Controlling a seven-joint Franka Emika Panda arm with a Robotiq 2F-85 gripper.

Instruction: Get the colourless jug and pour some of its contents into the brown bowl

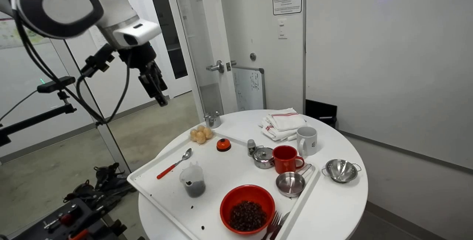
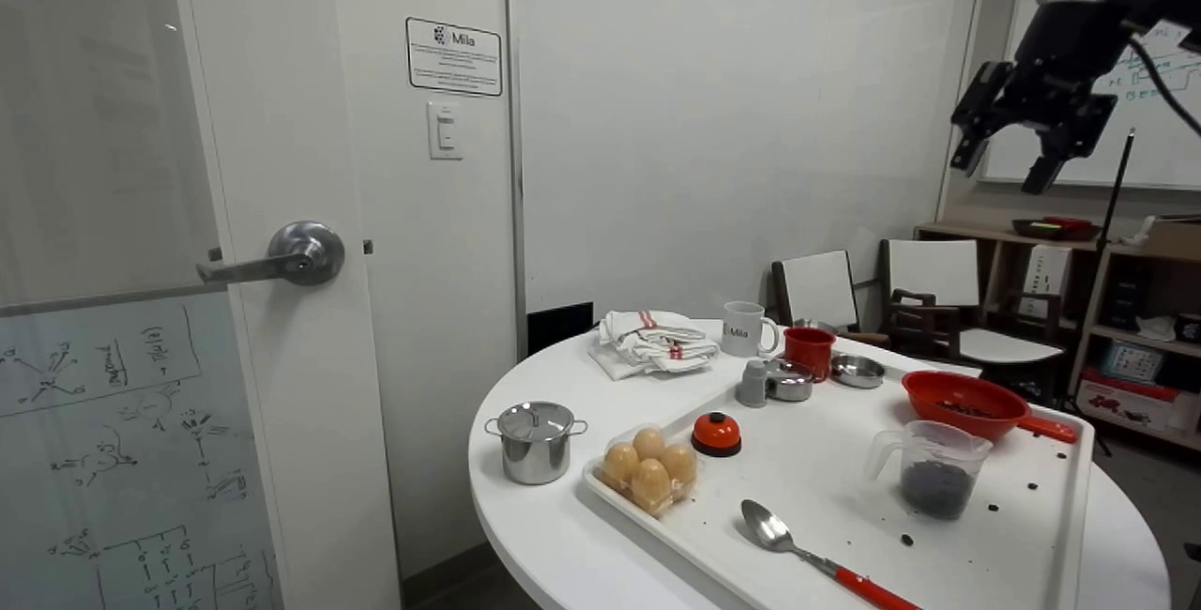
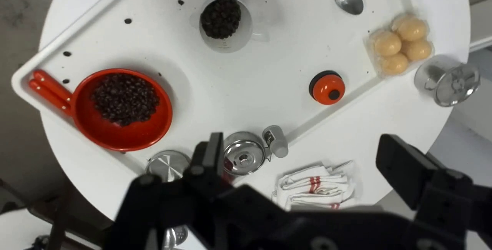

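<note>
"So, how much room runs round the colourless jug [image 1: 193, 181]?"

"Plenty; it stands upright on the white tray [image 1: 225, 170], inside the raised rim and apart from it, with bare surface on every side; loose beans [image 2: 906, 540] dot that stretch; the spoon [image 1: 173, 166] lies near, and the red bowl [image 3: 138, 136] sits apart from it."

"And where do things crowd together?"

"Along one end of the tray; the grey shaker [image 1: 251, 147] is just beside the low lidded pot [image 1: 264, 157], then come the red mug [image 1: 285, 160] and the steel saucepan [image 1: 291, 184]; red-handled cutlery [image 3: 53, 86] lies just beside the bowl, and in the wrist view the tray's corner there juts past the edge of the counter [image 1: 338, 203]."

"What of the surface itself, and the room?"

"The counter is round and white; folded towels [image 1: 283, 123], a pale mug [image 1: 306, 140] and a colander [image 1: 342, 170] rest on it outside the tray, and so does a tall pot [image 2: 536, 446]; dark beans fill the jug's lower part and lie heaped in the bowl; nearby, in both exterior views, a door [image 2: 319, 422] with a lever handle [image 2: 305, 255] meets pale walls, and in an exterior view chairs [image 2: 931, 272] stand beyond the counter."

"Then the hand [image 2: 1003, 165]?"

"Spread; its fingers [image 3: 403, 167] stand wide apart with only air between them; it hangs well above the counter, its tips well apart from the jug and from everything else on the tray."
</note>
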